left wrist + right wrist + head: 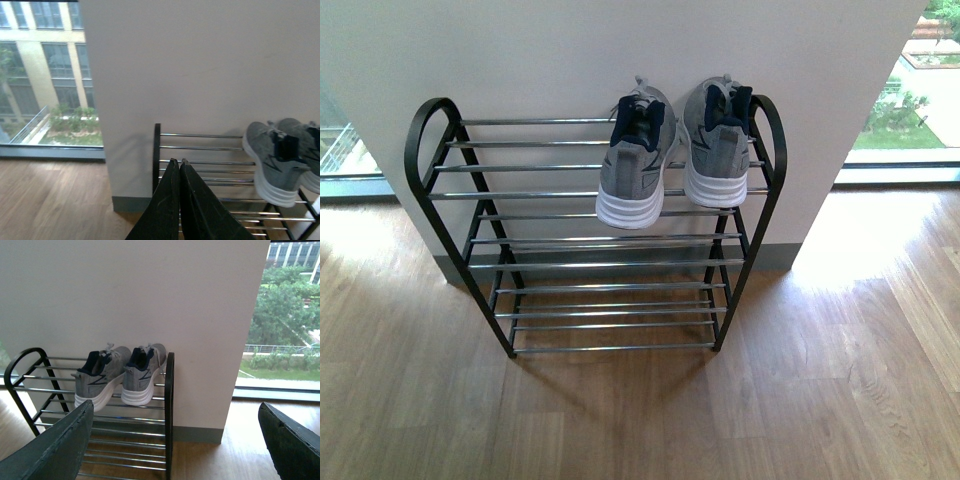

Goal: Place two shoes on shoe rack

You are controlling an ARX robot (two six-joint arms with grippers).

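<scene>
- Shoe rack [540, 168]: stands on the wood floor [820, 380], its back to the white wall [620, 50], in the middle of my front view. The black arched frames sit at 9 and 3 o'clock with chrome rod tiers between them. I judge the wall acts as a backstop, so a shoe pushed in cannot slide off the far side.
- Left sneaker [635, 170]: grey knit, on the top tier, at about 1 o'clock from the rack's middle. The toe points to 12 o'clock toward the wall and the heel faces me. The white sole at the heel juts past the front rod.
- Right sneaker [718, 150]: just beside the first at its 3 o'clock, close against the right arch, lying the same way. I cannot tell whether the two touch. Paired at one end, they leave the 9 o'clock half of the tier bare.
- Left gripper [177, 162]: the fingers are pressed together with nothing between them. It is held off the rack's 9 o'clock end and is clear of the shoes.
- Right gripper [175, 407]: the fingers are spread wide and hold nothing. It is off the 3 o'clock end, well apart from the sneakers.
- Arms: neither shows in my front view, so I read both as drawn back.
- Status: two shoes rest on the rack, and I judge the task done.
- Risk: the overhanging heels could tip if knocked.
</scene>
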